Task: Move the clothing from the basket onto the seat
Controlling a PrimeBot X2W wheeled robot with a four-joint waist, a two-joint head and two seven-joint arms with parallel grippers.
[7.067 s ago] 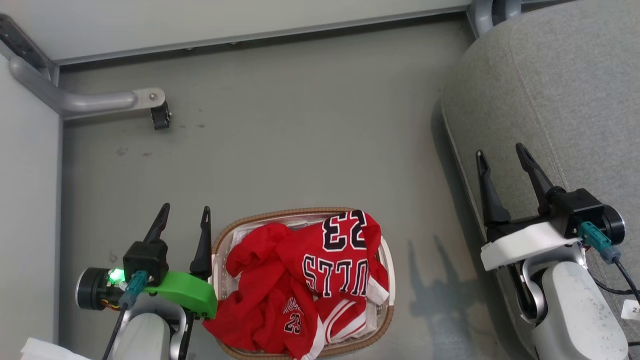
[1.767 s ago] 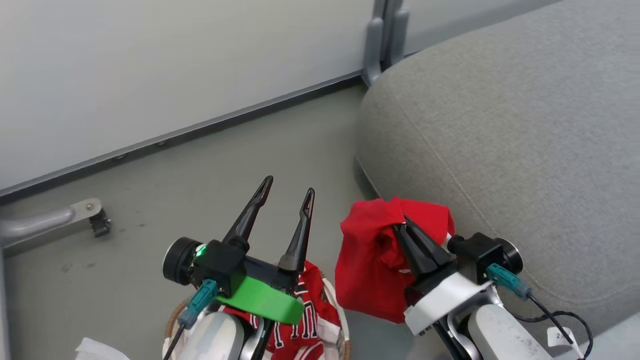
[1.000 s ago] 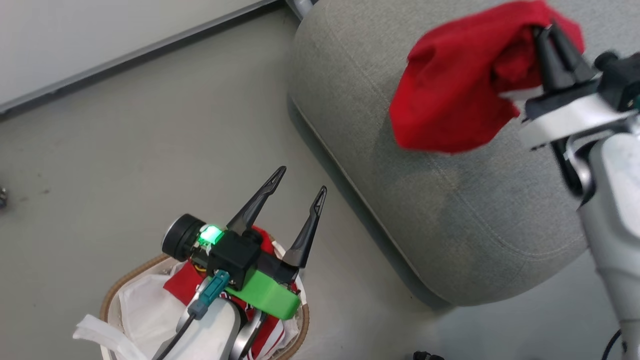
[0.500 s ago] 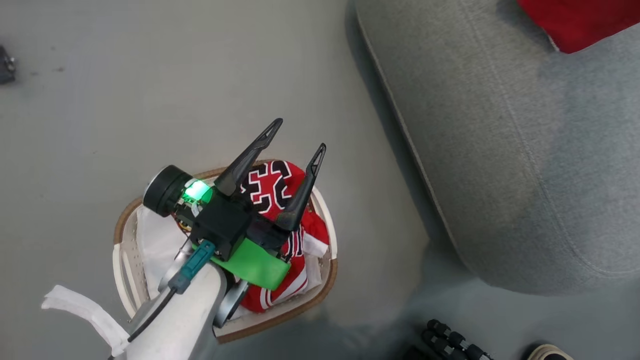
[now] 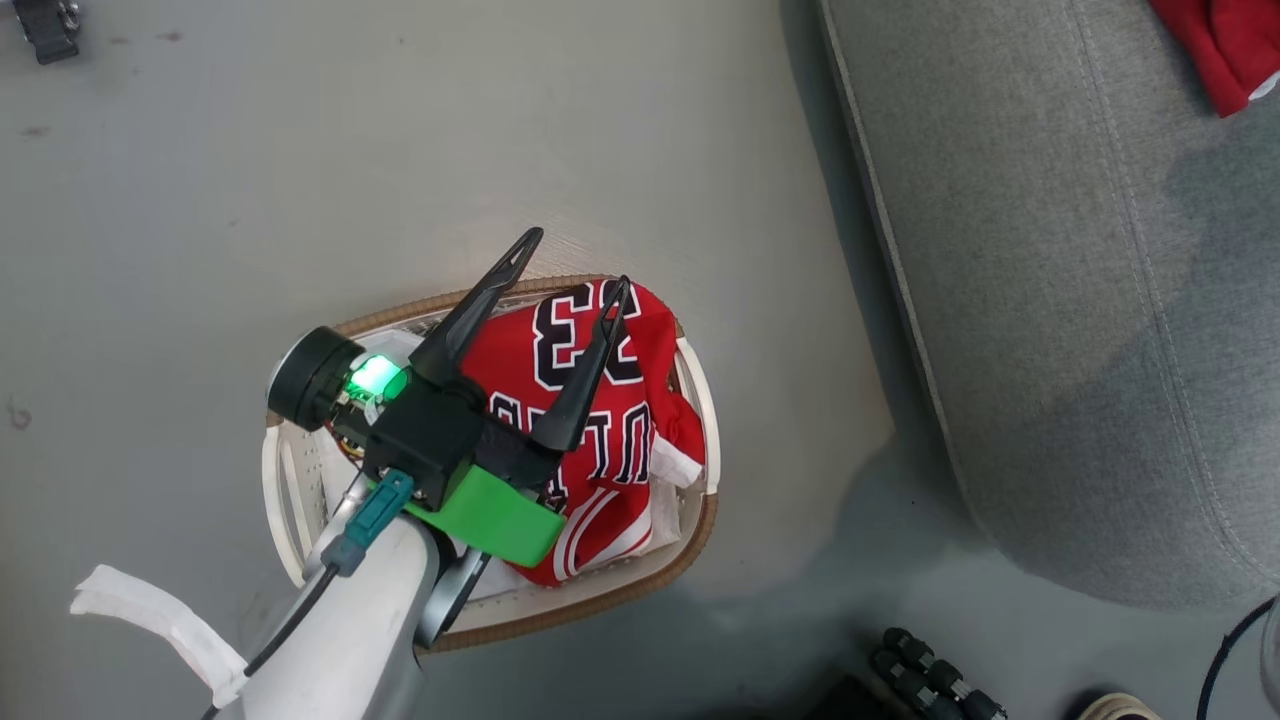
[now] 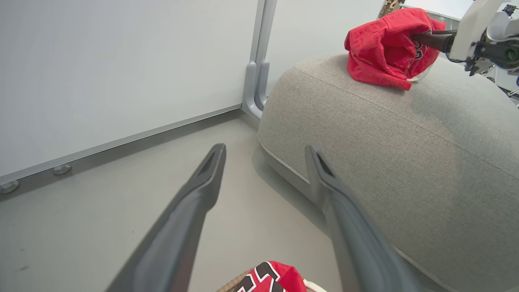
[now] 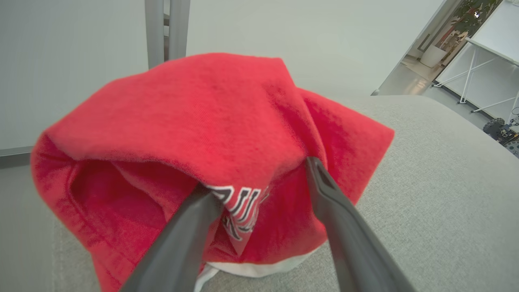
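A red jersey (image 5: 600, 420) with black "23" and "BULLS" lettering lies bunched in the cream basket (image 5: 590, 600) on the floor. My left gripper (image 5: 575, 262) hovers open above it, fingers wide apart and nothing between them; the jersey's edge (image 6: 267, 278) peeks in below the left gripper (image 6: 264, 151). A second red garment (image 7: 194, 134) rests on the grey seat (image 7: 425, 194). My right gripper (image 7: 257, 178) is open, its spread fingers tucked under the cloth that drapes over them. The garment (image 6: 383, 52) sits on top of the seat (image 6: 385, 142) with the right gripper (image 6: 425, 38) beside it.
The seat (image 5: 1080, 300) stands right of the basket, with a strip of grey floor between them. A white wall and grey post (image 6: 255, 65) lie beyond. Black wheels (image 5: 930, 680) and a shoe tip (image 5: 1110, 708) show at the bottom edge.
The head camera has swung back down over the basket. My right gripper carried the red garment from the basket to the seat and its fingers have spread apart. The left gripper stays open.
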